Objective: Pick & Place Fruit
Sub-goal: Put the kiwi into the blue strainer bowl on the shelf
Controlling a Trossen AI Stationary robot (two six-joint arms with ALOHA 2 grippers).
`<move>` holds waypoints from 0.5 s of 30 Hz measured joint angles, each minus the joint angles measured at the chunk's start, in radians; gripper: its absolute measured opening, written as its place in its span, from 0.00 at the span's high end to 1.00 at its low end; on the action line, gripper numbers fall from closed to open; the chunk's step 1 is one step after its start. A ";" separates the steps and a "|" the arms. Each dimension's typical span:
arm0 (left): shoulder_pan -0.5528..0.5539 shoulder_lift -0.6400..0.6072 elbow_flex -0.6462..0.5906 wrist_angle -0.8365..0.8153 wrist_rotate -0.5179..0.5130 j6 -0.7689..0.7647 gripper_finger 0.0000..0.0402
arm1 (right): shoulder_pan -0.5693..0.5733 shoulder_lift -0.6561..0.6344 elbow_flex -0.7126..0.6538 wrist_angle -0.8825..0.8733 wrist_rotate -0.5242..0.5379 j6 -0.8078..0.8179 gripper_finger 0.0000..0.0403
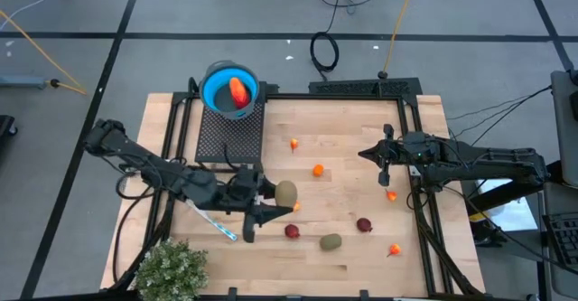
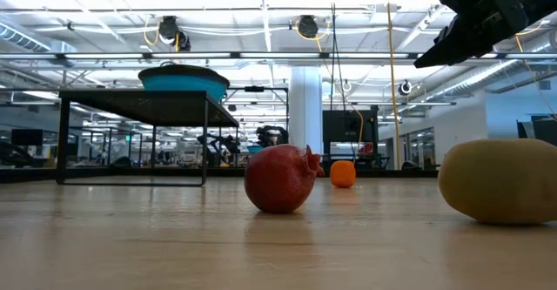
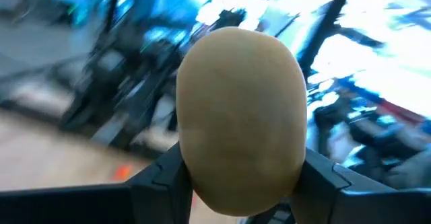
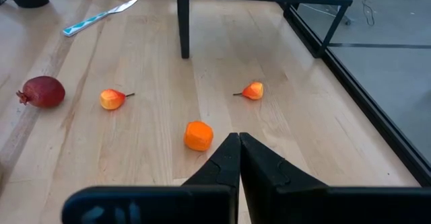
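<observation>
With the left hand point(image 1: 274, 198) grasping the olive-brown oval toy fruit point(image 3: 242, 116) above the wooden bench's point(image 1: 352, 125) front-left part, already lifted clear, it should swing toward the blue bowl point(image 1: 229, 89), while the right hand point(image 4: 238, 158) waits clenched.

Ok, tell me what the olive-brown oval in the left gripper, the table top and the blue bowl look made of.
Olive-brown oval: probably matte plastic or foam; smooth, even skin without shine, pinched between the left gripper's fingers.
Table top: pale wood in joined strips, visible grain, satin finish.
Blue bowl: likely plastic or silicone; uniform bright colour, smooth rim. It sits on a black mesh stand, seemingly metal.
</observation>
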 joint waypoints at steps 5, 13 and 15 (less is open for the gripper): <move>0.002 0.000 0.000 0.184 0.130 0.134 0.55 | 0.000 0.000 0.000 0.000 0.001 -0.002 1.00; 0.002 -0.001 0.000 0.441 0.427 0.348 0.52 | 0.000 0.000 0.000 0.000 0.001 -0.003 1.00; 0.002 -0.001 0.000 0.475 0.489 0.382 0.52 | 0.000 0.000 0.000 0.000 0.001 -0.003 1.00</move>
